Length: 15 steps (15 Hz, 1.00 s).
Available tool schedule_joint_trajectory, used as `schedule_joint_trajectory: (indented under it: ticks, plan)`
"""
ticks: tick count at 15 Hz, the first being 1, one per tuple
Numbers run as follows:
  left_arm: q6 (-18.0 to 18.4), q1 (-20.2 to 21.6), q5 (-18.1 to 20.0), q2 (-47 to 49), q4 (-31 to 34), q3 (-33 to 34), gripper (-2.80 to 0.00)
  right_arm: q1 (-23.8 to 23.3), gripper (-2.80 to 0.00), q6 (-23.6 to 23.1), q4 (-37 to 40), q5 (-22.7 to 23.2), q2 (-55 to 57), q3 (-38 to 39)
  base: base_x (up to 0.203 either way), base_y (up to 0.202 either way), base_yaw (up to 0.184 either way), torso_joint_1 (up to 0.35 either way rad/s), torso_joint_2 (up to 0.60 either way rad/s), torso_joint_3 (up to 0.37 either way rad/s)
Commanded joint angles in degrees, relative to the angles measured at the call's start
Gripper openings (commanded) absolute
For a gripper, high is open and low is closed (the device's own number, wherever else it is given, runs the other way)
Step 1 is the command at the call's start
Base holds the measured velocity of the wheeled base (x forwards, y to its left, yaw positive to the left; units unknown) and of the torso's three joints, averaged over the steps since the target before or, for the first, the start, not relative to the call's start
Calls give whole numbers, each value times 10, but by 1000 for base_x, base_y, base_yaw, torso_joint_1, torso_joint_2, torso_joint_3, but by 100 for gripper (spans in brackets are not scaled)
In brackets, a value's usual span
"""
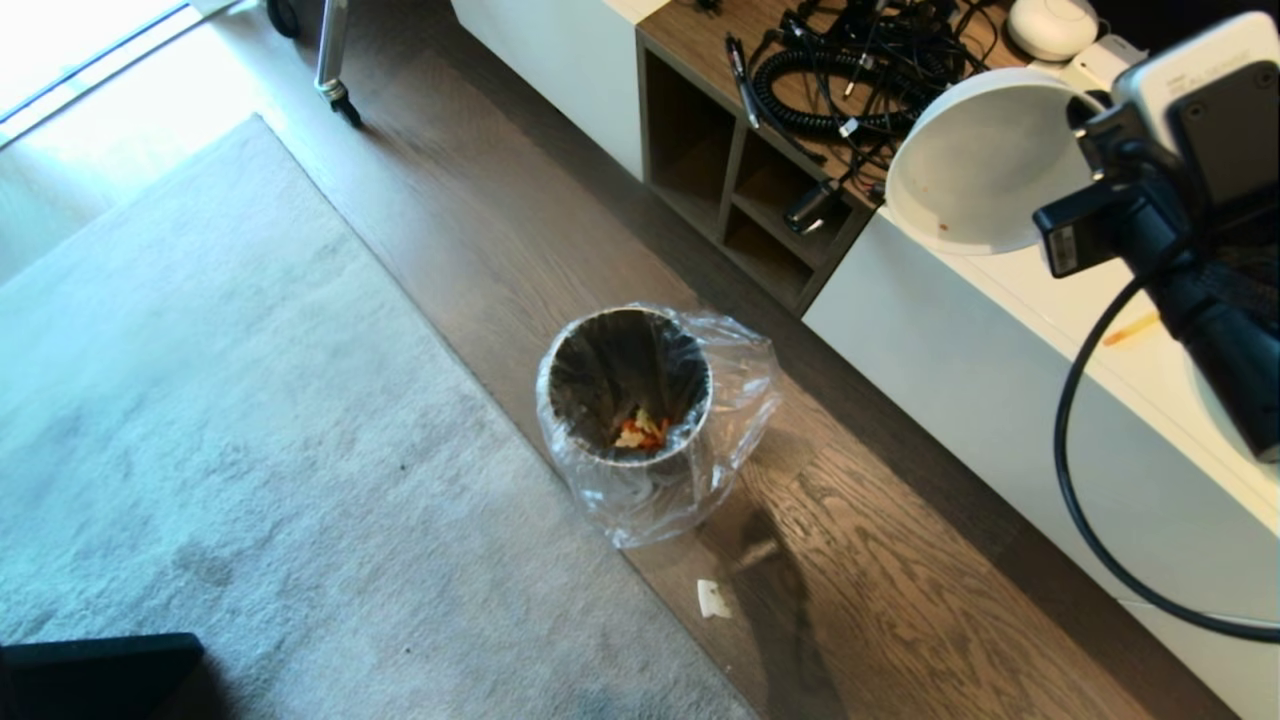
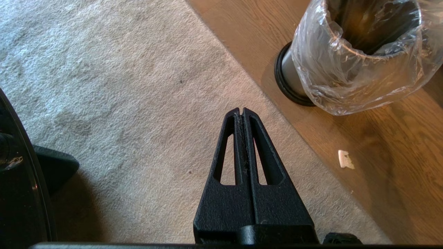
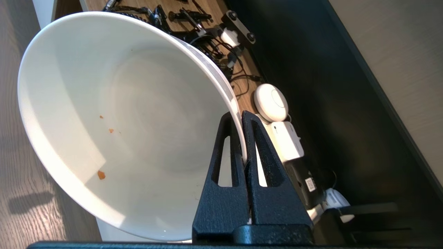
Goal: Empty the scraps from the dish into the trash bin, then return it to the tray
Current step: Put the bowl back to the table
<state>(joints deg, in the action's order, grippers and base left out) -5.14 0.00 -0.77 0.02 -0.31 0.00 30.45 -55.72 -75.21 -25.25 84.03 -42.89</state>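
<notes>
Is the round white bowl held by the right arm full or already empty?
Empty: the round white bowl, tipped on its side, shows a bare inside with only tiny orange crumbs. The right end effector pinches its rim.

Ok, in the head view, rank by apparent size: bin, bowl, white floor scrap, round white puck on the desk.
1. Bin and bowl: look alike; the bowl is held up nearer the camera, so unranked.
2. Puck, partly cut off by the frame edge.
3. Floor scrap.

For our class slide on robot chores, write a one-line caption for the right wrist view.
Right gripper pinches the rim of the tilted white dish, empty except for a few orange crumbs.
</notes>
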Motion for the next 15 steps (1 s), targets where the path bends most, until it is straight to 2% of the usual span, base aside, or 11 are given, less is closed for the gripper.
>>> schedule_joint_trajectory:
  ticks: [1,3,5,7,9,11,15]
  plan:
    - [-1,0,0,0,0,0,-280,-3,-280,-4,4,-2,-55,32,0,0,0,0,0,0]
    - [-1,0,0,0,0,0,-280,-5,-280,-4,13,-2,-93,71,0,0,0,0,0,0]
    - [0,0,-1,0,0,0,-280,-23,-280,1,54,0,-134,91,0,0,0,0,0,0]
    - [0,0,0,0,0,0,-280,-48,-280,42,133,0,-163,95,0,0,0,0,0,0]
    - [0,0,0,0,0,0,-280,-98,-280,78,223,3,-189,95,0,0,0,0,0,0]
    - [0,0,0,0,0,0,-280,-149,-280,143,295,6,-201,92,0,0,0,0,0,0]
    - [0,0,0,0,0,0,-280,-158,-280,241,317,6,-182,93,0,0,0,0,0,0]
